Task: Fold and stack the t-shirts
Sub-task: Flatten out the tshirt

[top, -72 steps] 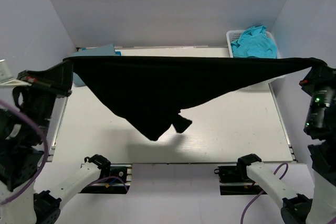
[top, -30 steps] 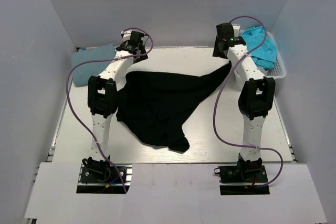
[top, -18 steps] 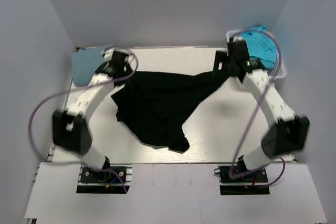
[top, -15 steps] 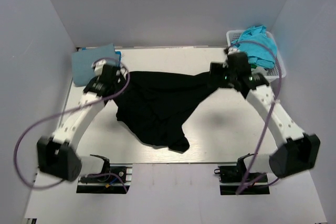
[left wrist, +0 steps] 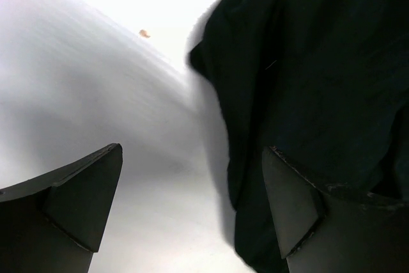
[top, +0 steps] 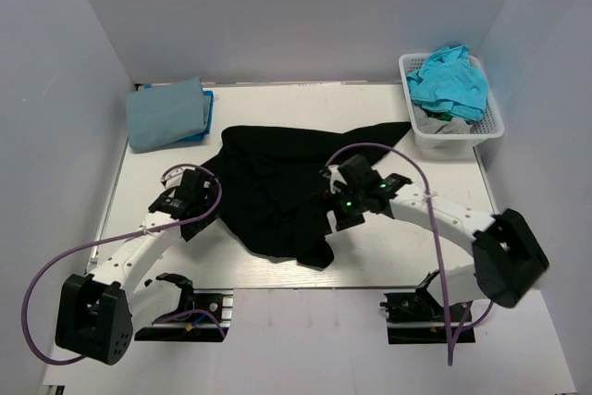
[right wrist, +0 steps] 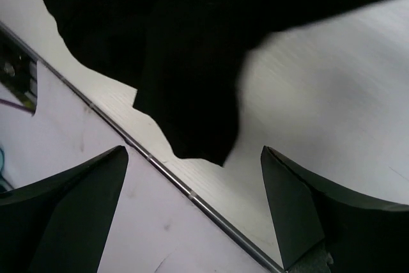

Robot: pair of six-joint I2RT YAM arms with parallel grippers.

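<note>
Loosely crumpled, the black t-shirt [top: 277, 182] lies between my left gripper [left wrist: 192, 150] and right gripper [right wrist: 193, 151], its edges under each. Fingers spread wide, empty.

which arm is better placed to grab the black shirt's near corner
Right. The right gripper is open with the near corner of the black t-shirt framed between its fingers in the wrist view; the left gripper, also open, is at the shirt's left edge.
</note>
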